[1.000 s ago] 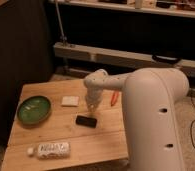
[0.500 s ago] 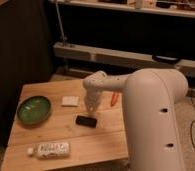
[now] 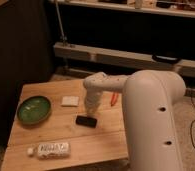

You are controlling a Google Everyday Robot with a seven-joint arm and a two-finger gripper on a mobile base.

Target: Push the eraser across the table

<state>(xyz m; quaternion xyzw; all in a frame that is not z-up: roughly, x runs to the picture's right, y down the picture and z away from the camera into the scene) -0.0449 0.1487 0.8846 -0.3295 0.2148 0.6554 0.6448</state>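
Note:
The eraser [image 3: 86, 121] is a small flat black block lying on the light wooden table [image 3: 56, 134], near its middle right. My gripper [image 3: 92, 107] hangs from the white arm and points down, just behind and slightly right of the eraser, close above the tabletop. Whether it touches the eraser does not show.
A green bowl [image 3: 34, 109] sits at the table's left. A pale white square pad [image 3: 70, 101] lies left of the gripper. A clear labelled plastic bottle [image 3: 50, 149] lies on its side near the front edge. An orange object [image 3: 112, 98] lies behind the arm. A dark shelf unit stands behind the table.
The gripper has shifted slightly, staying just behind the eraser. The eraser and the other objects have not visibly moved.

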